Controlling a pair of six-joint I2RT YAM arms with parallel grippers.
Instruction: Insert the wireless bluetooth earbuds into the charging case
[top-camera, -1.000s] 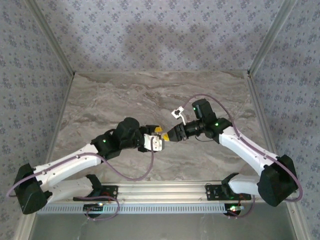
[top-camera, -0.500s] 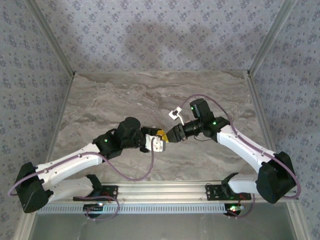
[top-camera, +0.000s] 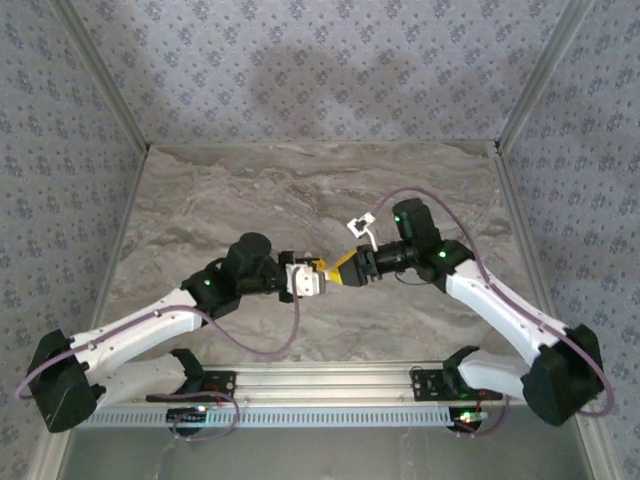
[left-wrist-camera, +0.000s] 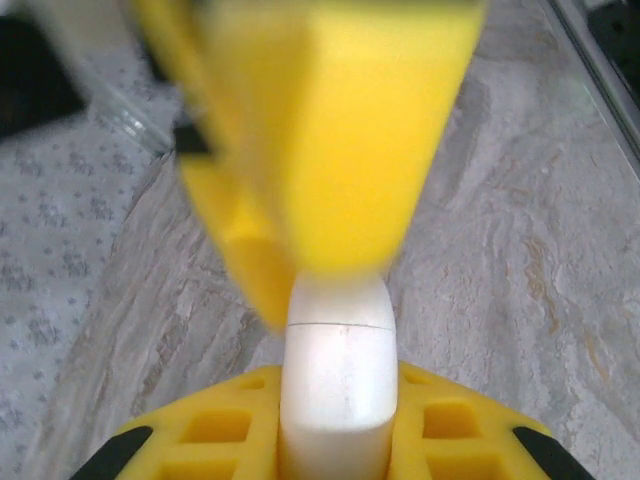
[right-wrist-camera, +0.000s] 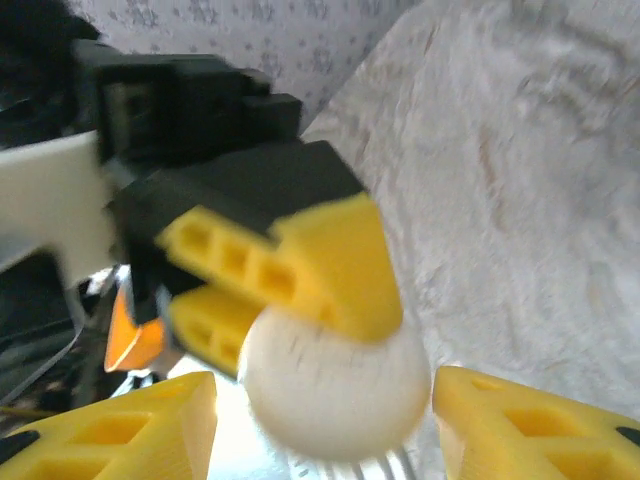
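One white charging case (left-wrist-camera: 337, 385) sits clamped in the left hand (top-camera: 318, 277); right hand (top-camera: 341, 272) gapes around it

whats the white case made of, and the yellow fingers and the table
Case: smooth white, slight sheen, a fine seam line; likely hard plastic. Fingers: matte yellow with square moulded pockets; likely plastic, possibly printed. Table: grey-beige veining like marble, though stone or a printed surface cannot be told.

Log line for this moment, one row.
left tool: shut on charging case | right tool: open, straddling it | charging case: closed
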